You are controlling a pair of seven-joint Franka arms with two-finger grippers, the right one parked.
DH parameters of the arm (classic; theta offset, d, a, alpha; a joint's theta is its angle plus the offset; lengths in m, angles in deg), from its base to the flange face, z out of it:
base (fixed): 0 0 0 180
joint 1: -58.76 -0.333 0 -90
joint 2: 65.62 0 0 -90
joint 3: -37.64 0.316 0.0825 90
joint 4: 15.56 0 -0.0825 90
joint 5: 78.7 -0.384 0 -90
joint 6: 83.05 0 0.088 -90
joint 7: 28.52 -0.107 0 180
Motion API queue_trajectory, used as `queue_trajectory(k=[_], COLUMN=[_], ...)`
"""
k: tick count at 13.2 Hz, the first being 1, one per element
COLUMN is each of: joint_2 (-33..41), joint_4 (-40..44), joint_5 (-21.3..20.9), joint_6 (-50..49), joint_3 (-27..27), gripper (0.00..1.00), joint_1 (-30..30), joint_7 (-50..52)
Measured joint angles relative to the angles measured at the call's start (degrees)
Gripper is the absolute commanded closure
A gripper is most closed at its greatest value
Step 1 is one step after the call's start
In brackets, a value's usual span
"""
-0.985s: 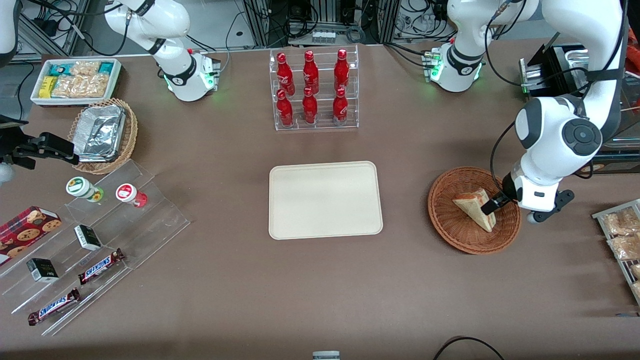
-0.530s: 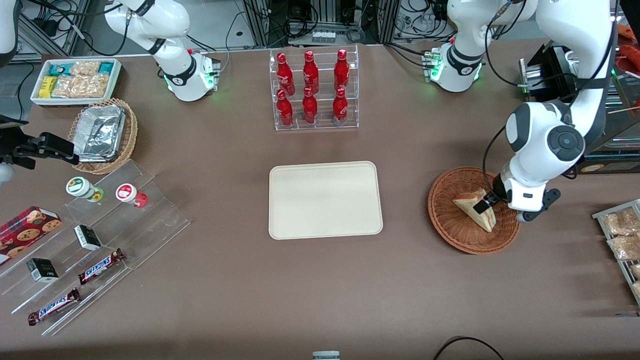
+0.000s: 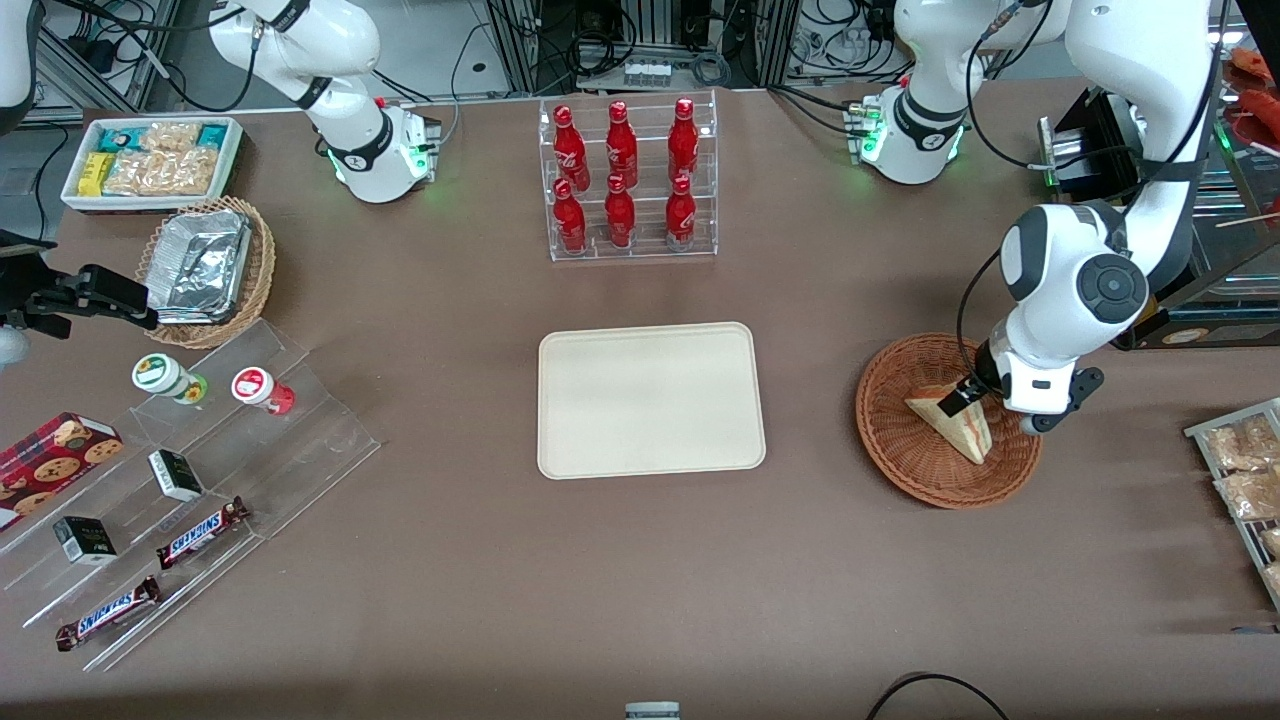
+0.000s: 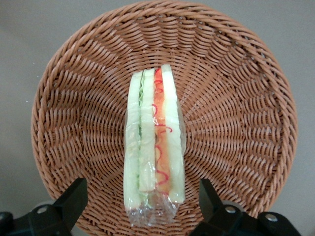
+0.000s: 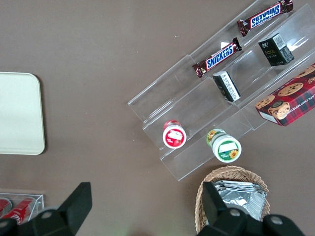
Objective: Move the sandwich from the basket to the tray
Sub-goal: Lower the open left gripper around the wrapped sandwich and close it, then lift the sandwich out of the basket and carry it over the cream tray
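Note:
The sandwich [image 3: 962, 428], a plastic-wrapped wedge of pale bread with red and green filling, stands on edge in the round reddish-brown wicker basket [image 3: 886, 432]. In the left wrist view the sandwich [image 4: 153, 147] lies across the middle of the basket [image 4: 236, 98], with its wrapped end between my fingers. My gripper [image 3: 952, 398] hangs low over the sandwich, at its end farther from the front camera. This gripper [image 4: 141, 191] is open, one finger on each side of the wedge with a gap to each. The cream tray [image 3: 650, 400] lies bare at the table's middle.
A clear rack of red bottles [image 3: 625, 180] stands farther from the front camera than the tray. Bagged pastries [image 3: 1240, 470] lie at the working arm's end. A stepped acrylic shelf of snacks [image 3: 190, 470], a tan basket of foil containers [image 3: 205, 270] and a white bin [image 3: 150, 160] sit toward the parked arm's end.
My gripper has moved over the basket toward the tray and slightly away from the front camera, coming to straddle the sandwich's end. The sandwich has not moved.

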Motion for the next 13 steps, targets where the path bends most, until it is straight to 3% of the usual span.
queue_trajectory(k=[4, 5, 6, 7, 8, 13], joint_2=[-1.30, -1.75, -2.13, -2.43, -2.56, -2.27], joint_4=[-2.48, -2.51, -2.51, -2.51, -2.51, -1.92], joint_5=[0.00, 0.00, 0.00, 0.00, 0.00, 0.00], joint_6=[4.13, 4.73, 5.24, 5.52, 5.60, 5.59], joint_3=[-0.01, -0.01, -0.01, -0.01, -0.01, -0.07], gripper=[0.02, 0.18, 0.59, 0.92, 1.00, 1.00], joint_1=[0.00, 0.00, 0.00, 0.00, 0.00, 0.00], joint_7=[0.06, 0.10, 0.12, 0.17, 0.19, 0.19])
